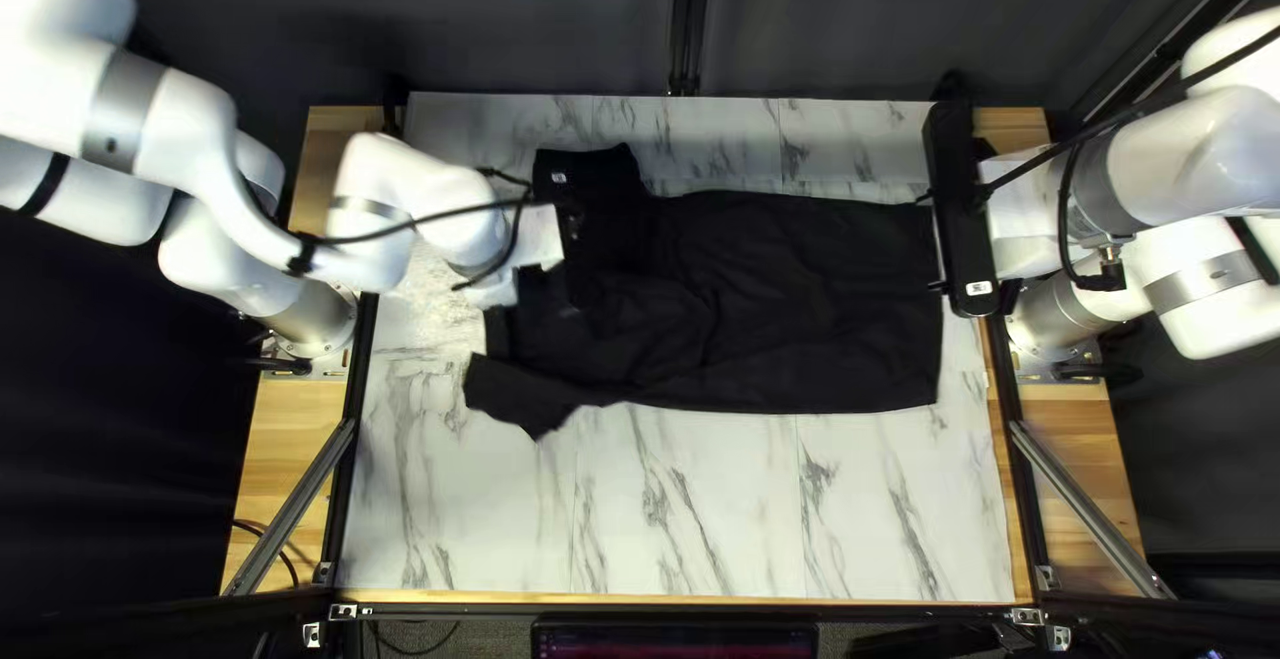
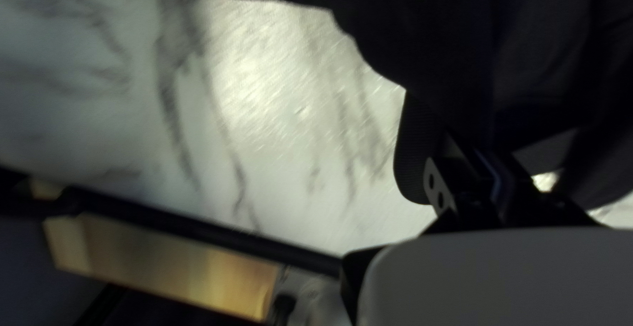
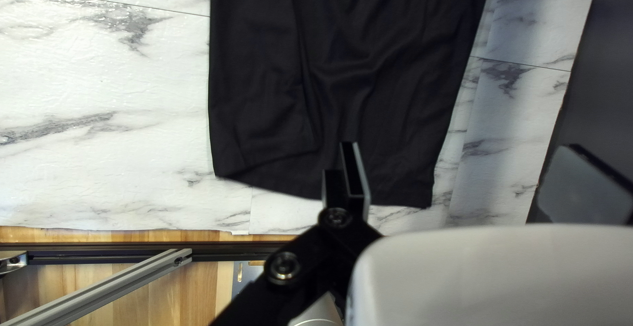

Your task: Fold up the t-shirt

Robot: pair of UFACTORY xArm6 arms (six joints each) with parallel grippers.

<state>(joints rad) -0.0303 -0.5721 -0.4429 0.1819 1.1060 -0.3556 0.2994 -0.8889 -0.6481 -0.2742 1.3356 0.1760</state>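
The black t-shirt [image 1: 787, 299] lies wrinkled across the table, long side left to right, one sleeve [image 1: 527, 393] sticking out toward the near edge. Over its left end is my left gripper [image 1: 571, 233], fingertips hidden from above. In the left wrist view, my left gripper [image 2: 476, 148] has its fingers close together on the dark cloth [image 2: 448, 56], with a ribbed edge beside them. At the shirt's right end, my right gripper [image 1: 926, 243] hovers near the hem. The right wrist view shows my right gripper [image 3: 465, 161] with fingers wide apart, one over the hem of the shirt [image 3: 389, 121].
Marble-patterned tabletop [image 1: 694, 513] shows in front of the shirt, with a narrower strip behind it. Metal bars [image 1: 1087, 506] run along both table sides. Dark curtain [image 1: 534, 19] hangs beyond the far edge. A screen [image 1: 674, 642] sits below the near edge.
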